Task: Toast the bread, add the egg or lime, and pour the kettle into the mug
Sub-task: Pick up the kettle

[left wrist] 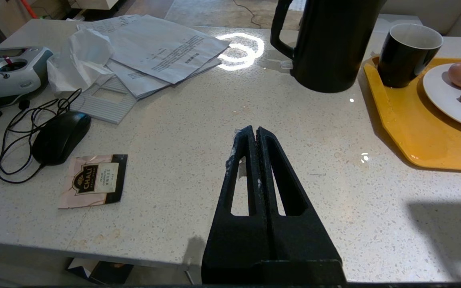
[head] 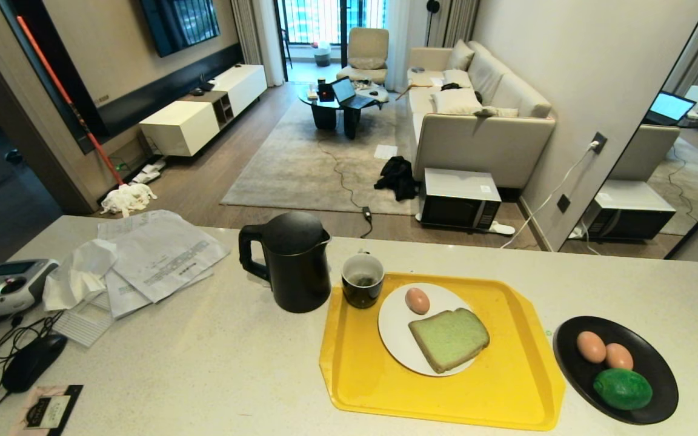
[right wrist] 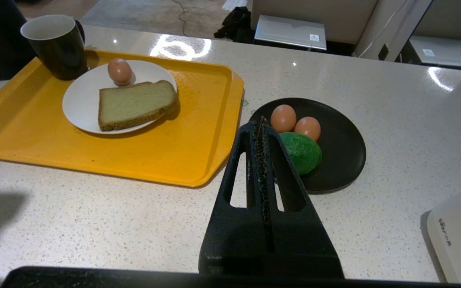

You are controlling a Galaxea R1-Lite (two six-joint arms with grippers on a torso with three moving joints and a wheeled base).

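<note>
Bread (head: 449, 338) slice, green crumb, on round white plate (head: 394, 330), glossy yellow tray (head: 506, 387), both end effectors clenched, empty

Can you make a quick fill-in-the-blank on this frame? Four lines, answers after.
1. The bread lies on a white plate next to one ____.
2. The plate and the mug sit on a ____ tray.
3. The black dish holds two eggs and a ____.
4. The kettle stands off the tray with its handle toward the ____.

Missing words: egg; yellow; lime; papers
</note>
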